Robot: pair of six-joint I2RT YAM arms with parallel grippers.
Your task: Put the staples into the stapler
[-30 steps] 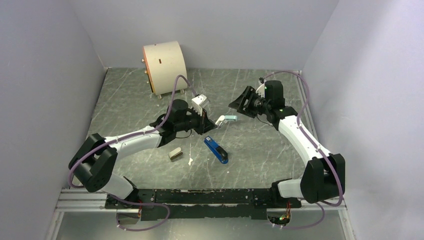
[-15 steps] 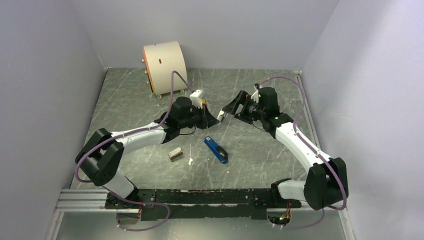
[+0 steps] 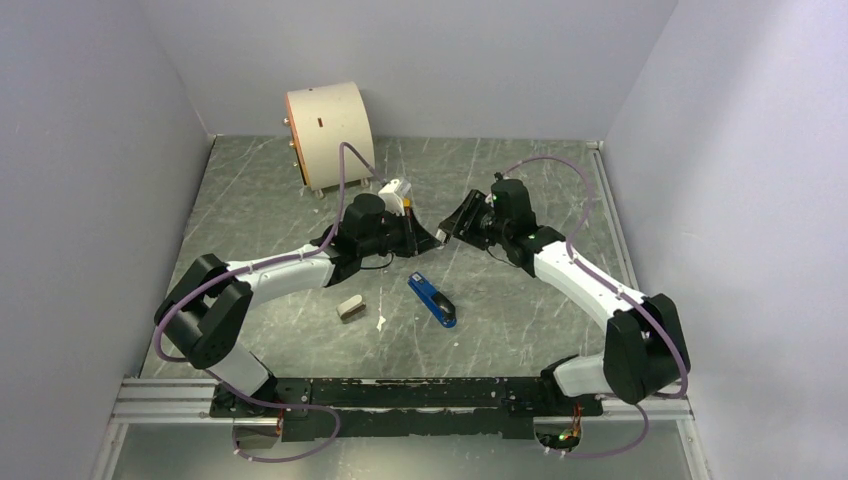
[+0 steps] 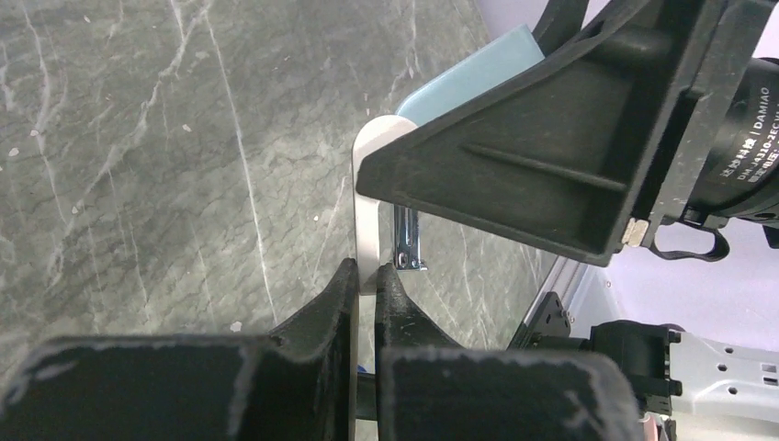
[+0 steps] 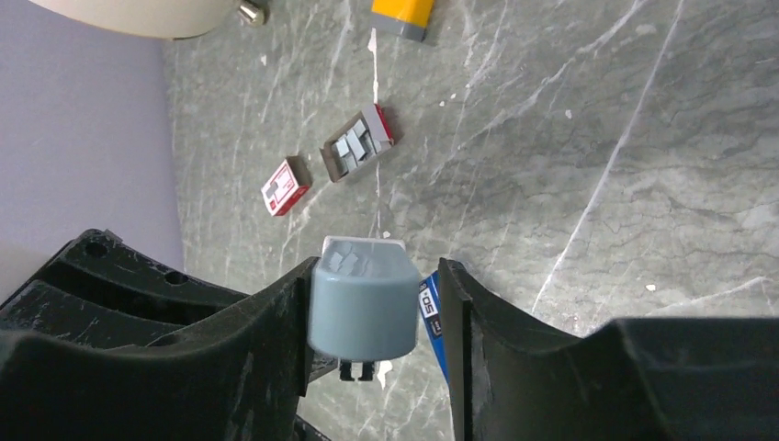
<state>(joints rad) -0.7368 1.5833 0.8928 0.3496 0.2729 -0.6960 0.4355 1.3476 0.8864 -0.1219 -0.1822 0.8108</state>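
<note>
Two grippers at one pale-blue block, mid-table

The left gripper [image 4: 366, 272] is pinched tight on the white edge of the pale-blue block [image 5: 363, 296]. The right gripper [image 5: 378, 277] stands partly spread around that block, with a gap on one side. A short silvery strip, a metal part of the held block, shows just beside the left fingertips. The stapler [image 3: 432, 301] lies on the table [image 3: 540, 300], lower centre of the top view, apart from both grippers.

left arm [image 3: 270, 275], right arm [image 3: 585, 285]: white link shells, black joints | cables [image 3: 341, 185]: purple, looped | left fingers [image 4: 317, 317]: matte black, scuffed edges | right wrist motor [image 4: 735, 119]: white DAMIAO print | base plate [image 3: 400, 390]: black
</note>
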